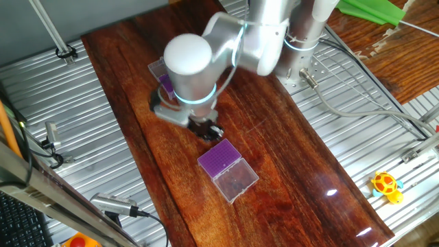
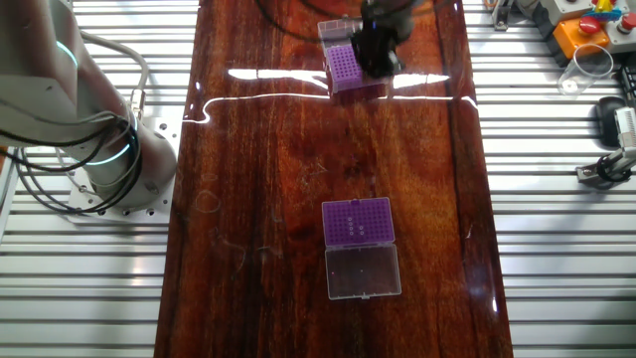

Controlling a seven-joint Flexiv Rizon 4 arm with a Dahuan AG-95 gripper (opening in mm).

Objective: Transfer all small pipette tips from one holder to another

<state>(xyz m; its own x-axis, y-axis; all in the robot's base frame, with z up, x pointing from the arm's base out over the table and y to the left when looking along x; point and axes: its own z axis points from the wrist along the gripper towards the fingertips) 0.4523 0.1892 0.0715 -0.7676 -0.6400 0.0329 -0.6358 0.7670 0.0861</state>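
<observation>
gripper [image 2: 376, 52] | aperture unclear | above far holder [image 2: 348, 70]

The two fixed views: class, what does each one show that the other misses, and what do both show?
Only one fixed view: a yellow toy turtle on the metal rack.

Only the other fixed view: the arm's base with its cables, and an orange button box.

Both: the wooden tabletop, the near purple tip holder with its clear lid open, and the pincer at the far holder.

Two purple-topped tip holders sit well apart on the wood: the far holder [image 2: 343, 68] and the near holder [image 2: 358, 221], its clear lid [image 2: 363, 270] open flat.
</observation>
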